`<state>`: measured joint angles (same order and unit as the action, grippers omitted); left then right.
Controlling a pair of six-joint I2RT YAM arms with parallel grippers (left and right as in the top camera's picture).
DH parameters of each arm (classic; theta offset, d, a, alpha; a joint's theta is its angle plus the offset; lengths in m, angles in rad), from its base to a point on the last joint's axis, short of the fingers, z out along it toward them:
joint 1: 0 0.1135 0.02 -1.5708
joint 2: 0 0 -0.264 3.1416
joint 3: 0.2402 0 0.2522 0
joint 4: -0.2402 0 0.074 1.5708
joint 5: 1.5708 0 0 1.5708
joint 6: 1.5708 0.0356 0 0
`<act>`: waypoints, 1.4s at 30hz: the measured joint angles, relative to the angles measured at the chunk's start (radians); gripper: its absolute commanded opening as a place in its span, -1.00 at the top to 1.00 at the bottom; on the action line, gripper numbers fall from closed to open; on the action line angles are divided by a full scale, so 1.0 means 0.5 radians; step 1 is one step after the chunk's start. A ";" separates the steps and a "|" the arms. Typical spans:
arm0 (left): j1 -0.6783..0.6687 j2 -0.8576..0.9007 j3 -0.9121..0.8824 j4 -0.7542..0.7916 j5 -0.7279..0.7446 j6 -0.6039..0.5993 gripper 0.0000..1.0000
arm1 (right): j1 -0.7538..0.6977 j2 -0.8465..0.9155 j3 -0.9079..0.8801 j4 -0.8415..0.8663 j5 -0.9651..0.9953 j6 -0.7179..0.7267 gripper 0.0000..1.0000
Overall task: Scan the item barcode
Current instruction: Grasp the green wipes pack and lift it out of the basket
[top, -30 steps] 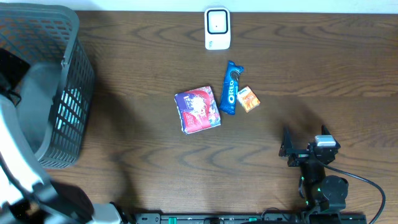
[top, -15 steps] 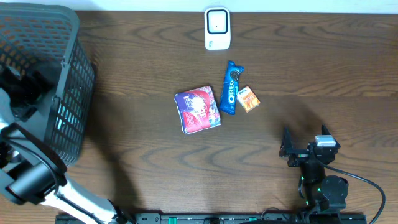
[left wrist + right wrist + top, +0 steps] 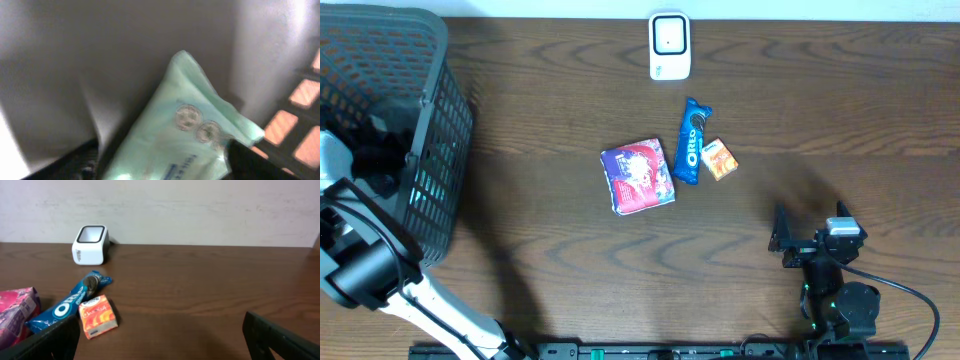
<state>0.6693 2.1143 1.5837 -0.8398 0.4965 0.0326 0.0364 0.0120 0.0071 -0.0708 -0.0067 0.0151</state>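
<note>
Only left wrist shows pale-green packet [image 3: 185,130] at left tool [image 3: 165,167], cannot tell if gripped; right tool [image 3: 160,347] open.

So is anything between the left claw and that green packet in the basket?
Nothing visible: the packet lies right between the fingers of the left gripper. Toward the scanner, though, the basket wall stands in between, so it would likely be lifted over.

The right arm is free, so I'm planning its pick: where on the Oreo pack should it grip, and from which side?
Come from above and pinch the Oreo pack across its narrow width, on the half nearer the scanner. It lies flat and long, and there both long edges look free; at the near end the pink packet and orange box crowd it.
</note>
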 measured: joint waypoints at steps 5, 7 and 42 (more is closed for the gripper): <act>-0.079 0.033 0.002 -0.091 0.089 0.055 0.48 | 0.000 0.000 0.000 -0.001 0.000 0.000 -0.98; -0.074 0.039 0.002 -0.112 0.137 0.062 0.74 | 0.000 0.000 0.000 -0.001 0.000 0.000 -0.98; -0.391 -1.574 0.404 -0.018 0.232 -0.597 0.85 | 0.000 0.000 0.000 -0.001 0.000 -0.001 -0.99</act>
<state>0.4740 1.3273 1.7855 -0.8486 0.6125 -0.2657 0.0364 0.0120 0.0071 -0.0711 -0.0067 0.0147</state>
